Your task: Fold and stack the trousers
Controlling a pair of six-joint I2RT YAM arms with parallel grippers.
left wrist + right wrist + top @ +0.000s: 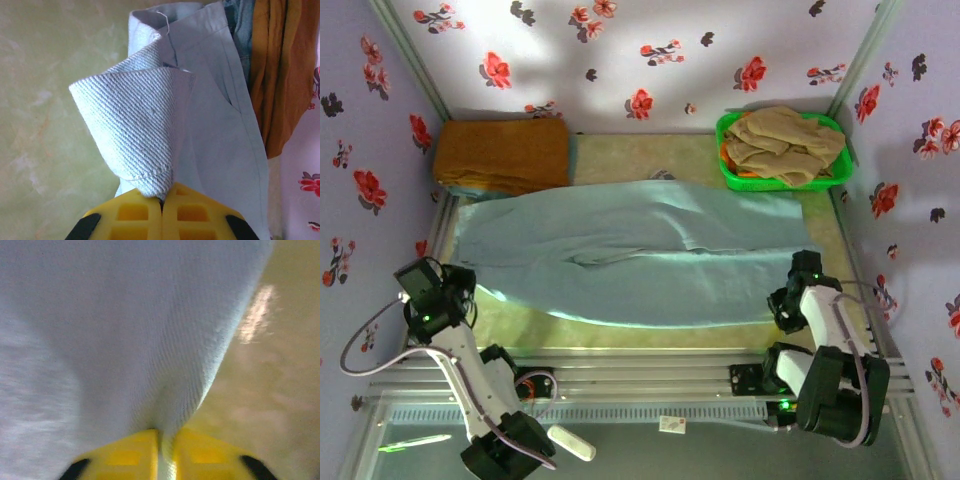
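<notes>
A large pair of pale aqua-blue trousers in thin soft fabric lies spread flat across the middle of the pale yellow-green marbled bench, with its long legs running toward the right side. The cloth reaches from near the left wall almost to the right arm.

The left tool sits at the near left corner of the trousers. In the left wrist view its yellow fingers are pressed together on a stitched corner of the trousers, which stands up from the tips in a curled cone with its twill weave showing. A pocket seam runs down the flat cloth behind it.

The right tool is at the near right end of the trousers. In the right wrist view its yellow fingers are closing on a fold of the pale blue fabric, which rises away from the tips; this view is blurred.

A folded mustard-brown cloth lies at the far left corner, just beyond the trousers. A bright green plastic basket at the far right holds a crumpled beige-tan garment.

A small white tag lies on the metal rail between the arm bases; its marks are too small to read.
</notes>
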